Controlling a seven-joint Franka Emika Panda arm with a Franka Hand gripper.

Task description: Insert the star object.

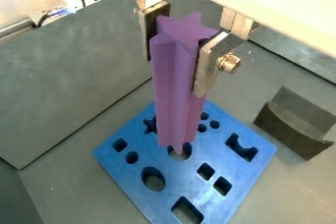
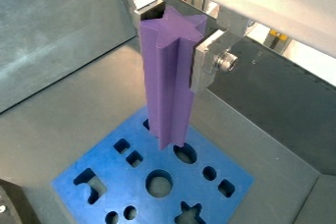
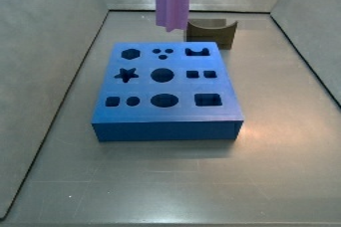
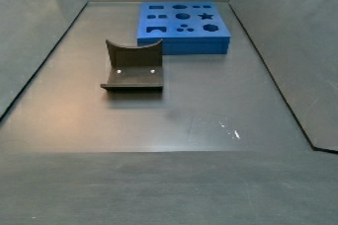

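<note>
Star object hangs upright, pinched between the gripper fingers, above the blue block. Brown curved piece sits near the block.

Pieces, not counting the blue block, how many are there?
2: the star object, held upright by the gripper's fingers above the block; the brown curved piece on the floor beside the block. None appears hidden.

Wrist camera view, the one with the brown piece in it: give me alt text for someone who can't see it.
The gripper holds a tall purple star object upright between its silver fingers, its lower end over a blue block with shaped holes. A brown curved piece sits beside the block on the grey floor.
</note>
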